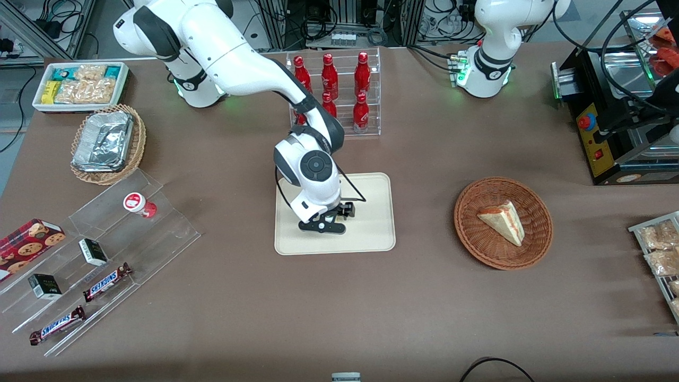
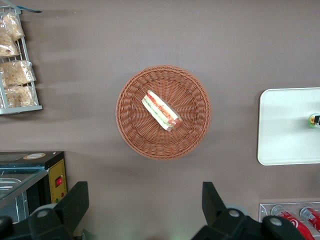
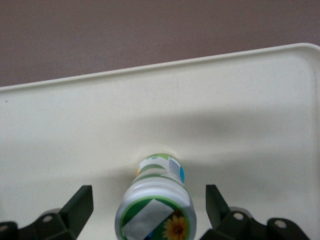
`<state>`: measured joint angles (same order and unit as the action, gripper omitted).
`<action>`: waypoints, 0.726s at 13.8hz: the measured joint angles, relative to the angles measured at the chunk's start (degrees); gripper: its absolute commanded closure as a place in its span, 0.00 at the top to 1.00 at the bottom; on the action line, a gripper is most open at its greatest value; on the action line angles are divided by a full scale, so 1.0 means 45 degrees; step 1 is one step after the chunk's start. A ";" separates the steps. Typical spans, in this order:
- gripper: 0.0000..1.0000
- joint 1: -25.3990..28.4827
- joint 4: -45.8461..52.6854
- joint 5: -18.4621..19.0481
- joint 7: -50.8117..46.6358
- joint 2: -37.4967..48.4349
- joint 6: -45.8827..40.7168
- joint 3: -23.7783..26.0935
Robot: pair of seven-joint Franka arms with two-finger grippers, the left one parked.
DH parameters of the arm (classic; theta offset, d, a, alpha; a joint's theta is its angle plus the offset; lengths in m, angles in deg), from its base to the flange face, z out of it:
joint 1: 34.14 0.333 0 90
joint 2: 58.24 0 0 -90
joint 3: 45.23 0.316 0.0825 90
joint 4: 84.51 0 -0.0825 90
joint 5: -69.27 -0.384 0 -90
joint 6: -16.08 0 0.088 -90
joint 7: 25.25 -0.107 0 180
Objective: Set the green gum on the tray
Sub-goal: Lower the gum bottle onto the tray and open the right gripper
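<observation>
Gum standing upright on tray, bottom resting on the cream surface, lid toward the wrist camera. Gripper low over the tray, fingers spread wide on either side of the bottle, clear gaps showing between each finger and the bottle's sides. Not gripping anything, then; released, by the look of it. From the front, gripper hanging just above the tray, arm hiding the bottle there. From the parked arm's wrist, gum seen as a small green-topped dot sitting well inside the tray's rim.

Placement done, as far as can be judged: bottle on the tray, upright, unsupported. Left to do: only lifting straight up and away without clipping the lid. Some risk of tipping the bottle if a finger brushes it on the way out, being tall and narrow. Red-lidded bottle untouched on the clear stand toward the working arm's end of the table.
</observation>
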<state>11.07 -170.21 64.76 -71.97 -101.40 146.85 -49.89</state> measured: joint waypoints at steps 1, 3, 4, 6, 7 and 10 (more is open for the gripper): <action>1.00 0.0013 0.0016 0.0002 0.0007 0.0002 0.0011 -0.0010; 1.00 0.0014 0.0062 0.0047 0.0148 0.0007 0.0011 -0.0034; 1.00 0.0014 0.0080 0.0116 0.0246 0.0016 0.0000 -0.0054; 1.00 0.0012 0.0104 0.0305 0.0434 0.0023 -0.0150 -0.0129; 1.00 0.0008 0.0133 0.0350 0.0487 0.0039 -0.0342 -0.0181; 1.00 -0.0051 0.0256 0.0361 0.0946 0.0341 -0.1358 -0.0265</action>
<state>10.84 -169.06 66.38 -67.72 -99.87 140.74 -51.08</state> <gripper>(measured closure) 0.000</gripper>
